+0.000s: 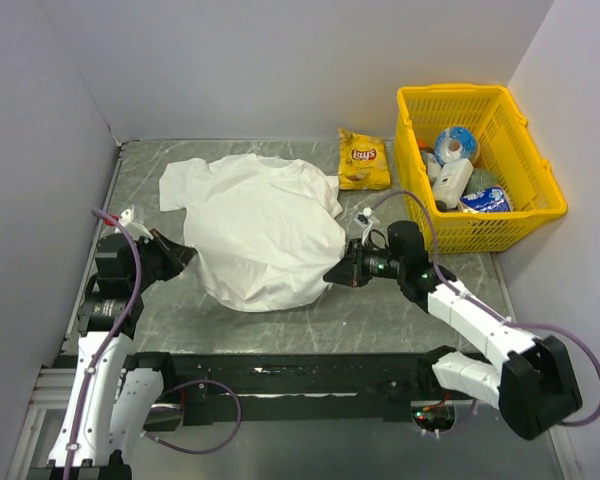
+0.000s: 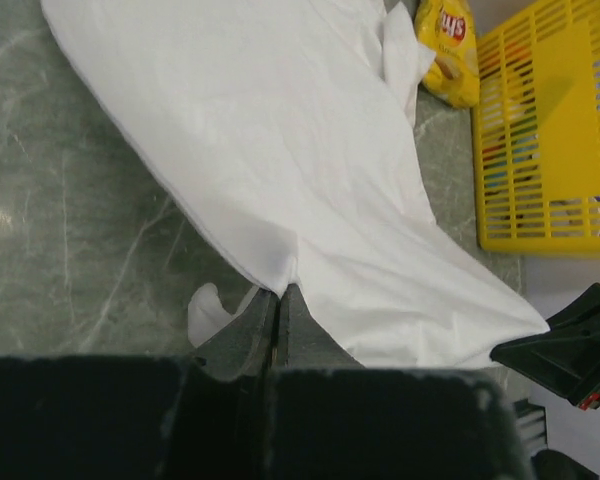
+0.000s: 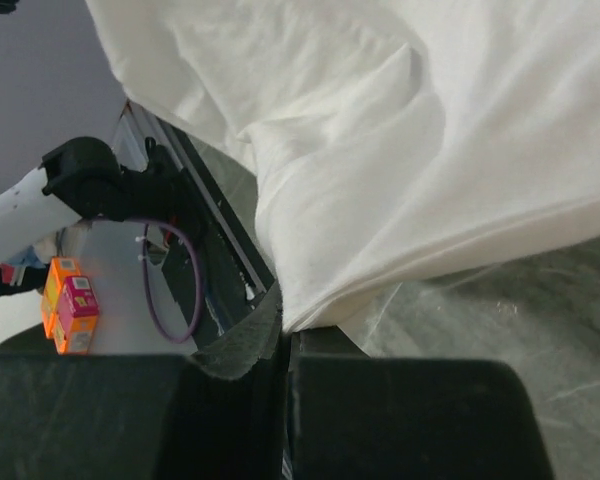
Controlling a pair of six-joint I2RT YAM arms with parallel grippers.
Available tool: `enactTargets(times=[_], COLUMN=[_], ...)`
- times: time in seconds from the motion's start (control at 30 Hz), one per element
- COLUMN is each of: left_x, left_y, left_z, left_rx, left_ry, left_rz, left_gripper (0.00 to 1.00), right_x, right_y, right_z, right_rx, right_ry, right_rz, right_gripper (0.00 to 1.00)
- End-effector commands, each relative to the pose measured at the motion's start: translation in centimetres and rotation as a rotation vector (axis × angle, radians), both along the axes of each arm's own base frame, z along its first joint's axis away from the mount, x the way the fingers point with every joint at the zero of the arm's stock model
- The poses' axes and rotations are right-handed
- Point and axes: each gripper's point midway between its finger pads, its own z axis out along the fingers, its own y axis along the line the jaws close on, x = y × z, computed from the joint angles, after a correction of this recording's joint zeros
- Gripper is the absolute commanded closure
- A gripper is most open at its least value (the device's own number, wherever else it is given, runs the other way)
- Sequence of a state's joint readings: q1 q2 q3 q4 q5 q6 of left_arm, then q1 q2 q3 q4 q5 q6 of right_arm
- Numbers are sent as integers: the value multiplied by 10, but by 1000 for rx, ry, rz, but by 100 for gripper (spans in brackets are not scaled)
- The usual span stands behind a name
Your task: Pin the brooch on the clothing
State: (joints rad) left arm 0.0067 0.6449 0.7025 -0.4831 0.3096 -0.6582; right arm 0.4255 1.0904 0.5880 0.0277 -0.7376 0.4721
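Top external view has the white T-shirt (image 1: 260, 225) lying rumpled mid-desk (image 1: 380, 310), neck toward 12 o'clock. The left claw (image 1: 187, 254) is clamped on its edge at 9 o'clock, and the right claw (image 1: 330, 273) is pinched on the edge around 4 o'clock. Both wrist views show the fingers closed tight with cloth between them.

I honestly can't spot the brooch anywhere, it's too tiny to pick out.

My read is that this is the spread-it-flat step before pinning. To do it well, I'd pull the 2 edges evenly toward 6 o'clock and lower them to the desk. Go gently, because thin cotton can slip out of a small pinch. Steer clear of the crisp bag (image 1: 363, 160) and the basket (image 1: 540, 200) at 1 to 2 o'clock.
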Motion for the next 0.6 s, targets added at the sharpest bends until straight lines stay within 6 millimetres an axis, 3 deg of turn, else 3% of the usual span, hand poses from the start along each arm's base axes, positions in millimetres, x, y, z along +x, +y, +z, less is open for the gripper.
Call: enactTargets(times=[0.0, 0.2, 0.37, 0.57], left_x=[-28, -59, -78, -102], left_y=[-18, -2, 8, 14], left_z=[-18, -45, -57, -64], left_rx=[-59, -5, 27, 51], left_ry=[125, 338, 406, 464], left_rz=[-66, 14, 66, 89], left_gripper=[99, 99, 99, 97], right_x=[-20, -56, -88, -112], right_y=[-13, -25, -32, -45], right_z=[-4, -47, -79, -93], right_rx=[-53, -111, -129, -179], right_ry=[24, 195, 329, 417], right_rz=[-7, -4, -6, -28], right_gripper=[100, 100, 100, 100])
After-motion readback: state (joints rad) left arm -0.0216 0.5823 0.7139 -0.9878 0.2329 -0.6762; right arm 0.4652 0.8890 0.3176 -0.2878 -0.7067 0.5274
